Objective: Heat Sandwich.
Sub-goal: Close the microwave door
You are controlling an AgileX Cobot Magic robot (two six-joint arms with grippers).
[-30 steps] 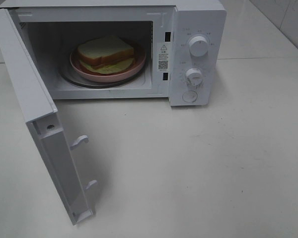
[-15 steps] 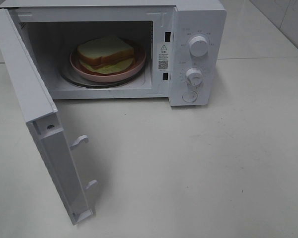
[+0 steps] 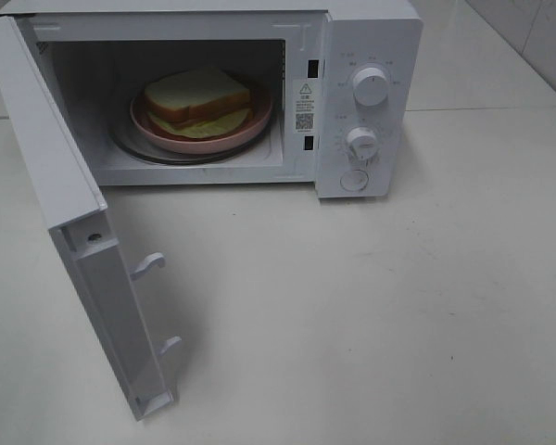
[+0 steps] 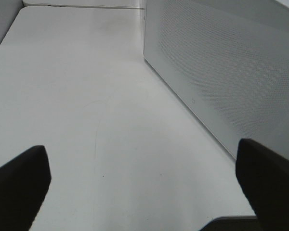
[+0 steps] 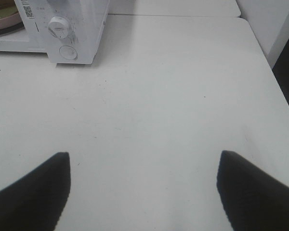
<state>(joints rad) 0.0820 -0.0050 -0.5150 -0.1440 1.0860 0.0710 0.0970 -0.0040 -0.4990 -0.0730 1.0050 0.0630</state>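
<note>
Far from both end effectors (image 4: 139, 159) (image 5: 143, 156), sandwich (image 3: 196, 95) inside open microwave (image 3: 375, 42)

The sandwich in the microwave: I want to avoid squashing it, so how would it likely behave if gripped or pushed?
The sandwich is white bread, so it would probably be soft and dent under a pinch. Its stacked layers, with lettuce sticking out, could slide apart if pushed sideways. It looks light; a push might slide it across the pink plate.

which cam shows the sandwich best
Exterior high: the sandwich lies in full view on the pink plate inside the open microwave. Right wrist catches only a cropped sliver of plate; left wrist shows none of it, only the door.
</note>
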